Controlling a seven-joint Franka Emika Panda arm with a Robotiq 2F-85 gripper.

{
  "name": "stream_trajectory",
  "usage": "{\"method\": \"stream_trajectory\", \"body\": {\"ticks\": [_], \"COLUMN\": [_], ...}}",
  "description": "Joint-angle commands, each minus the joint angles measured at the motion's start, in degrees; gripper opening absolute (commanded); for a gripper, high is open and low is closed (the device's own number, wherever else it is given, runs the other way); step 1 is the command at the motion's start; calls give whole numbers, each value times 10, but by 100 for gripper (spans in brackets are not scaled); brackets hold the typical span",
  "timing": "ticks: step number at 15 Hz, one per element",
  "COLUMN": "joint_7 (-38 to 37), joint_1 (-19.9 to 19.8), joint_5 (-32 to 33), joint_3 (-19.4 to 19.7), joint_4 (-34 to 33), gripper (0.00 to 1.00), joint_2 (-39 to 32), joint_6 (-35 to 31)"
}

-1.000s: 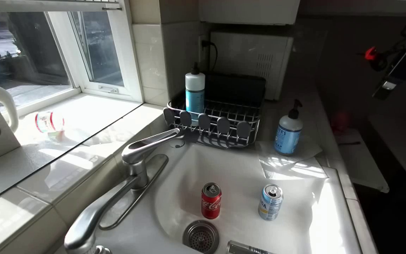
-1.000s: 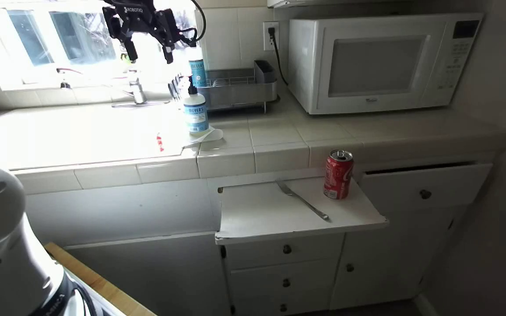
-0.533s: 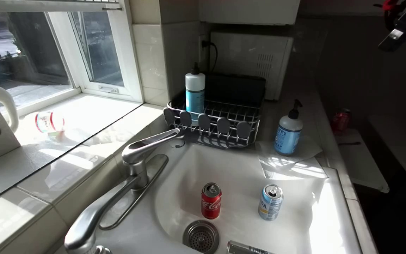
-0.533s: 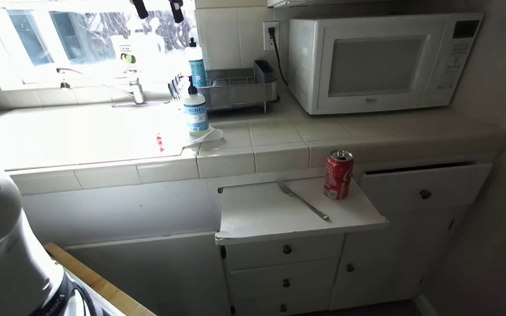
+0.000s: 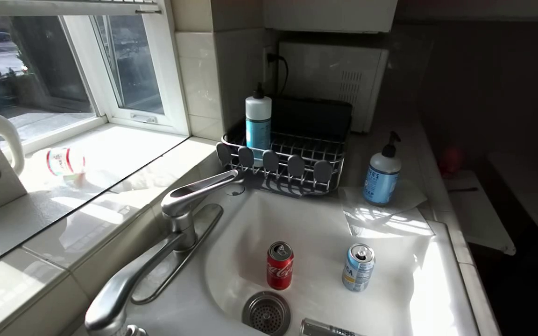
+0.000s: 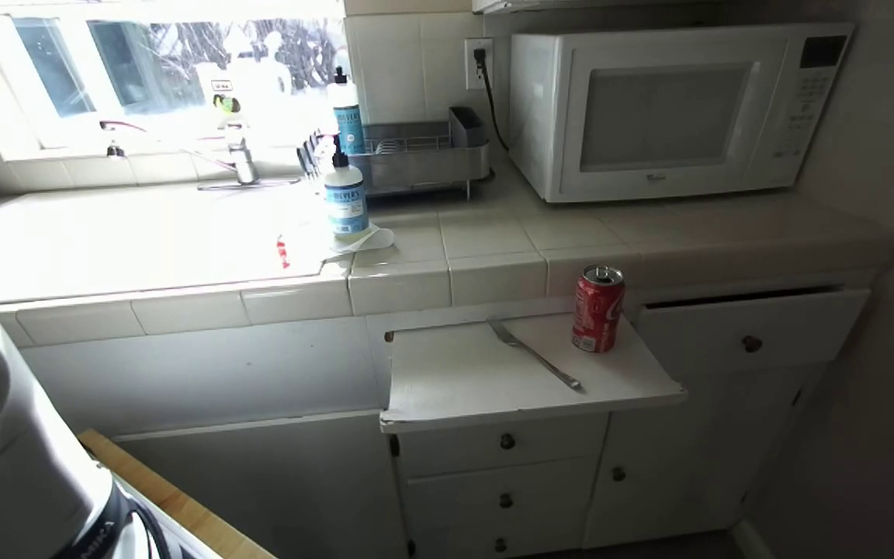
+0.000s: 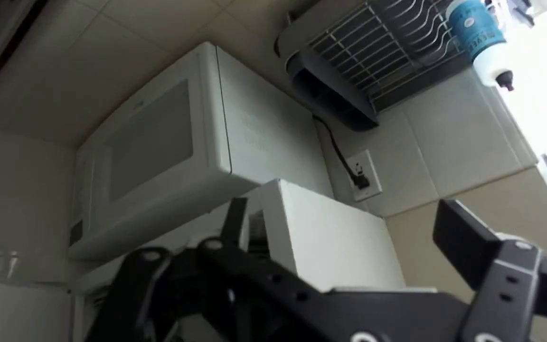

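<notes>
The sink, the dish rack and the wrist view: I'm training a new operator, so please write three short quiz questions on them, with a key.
1. Compare: in the sink, does the red can or the light blue can stand nearer the drain?
2. Name it: what blue-labelled thing stands in the dish rack?
3. True or false: in the wrist view, the tool is open.

Key:
1. The red can.
2. A bottle with a dark top.
3. True; it holds nothing.

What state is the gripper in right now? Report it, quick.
Robotiq gripper: open, its fingers wide apart in the wrist view, holding nothing.
</notes>
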State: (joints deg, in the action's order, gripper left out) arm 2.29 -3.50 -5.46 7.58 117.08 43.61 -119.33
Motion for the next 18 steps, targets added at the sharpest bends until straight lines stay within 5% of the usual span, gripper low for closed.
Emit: {"method": "stream_trajectory", "body": {"ticks": [1,8,9,16,18], "joint_7": [-42,-129,-99,-99,-130], "joint_1": [-40,-161,-128,-130,-155], "joint_5": [12,87,67,70,89], "joint_3": [9,27,31,31,22], "joint_4": [-35,-52,-48,-48,-56], "gripper": [100,100,100,100,100], "joint_2": [-26,-62,-45,-48,-73], "joint_6": [-66,-111,-94,-97,-167]}}
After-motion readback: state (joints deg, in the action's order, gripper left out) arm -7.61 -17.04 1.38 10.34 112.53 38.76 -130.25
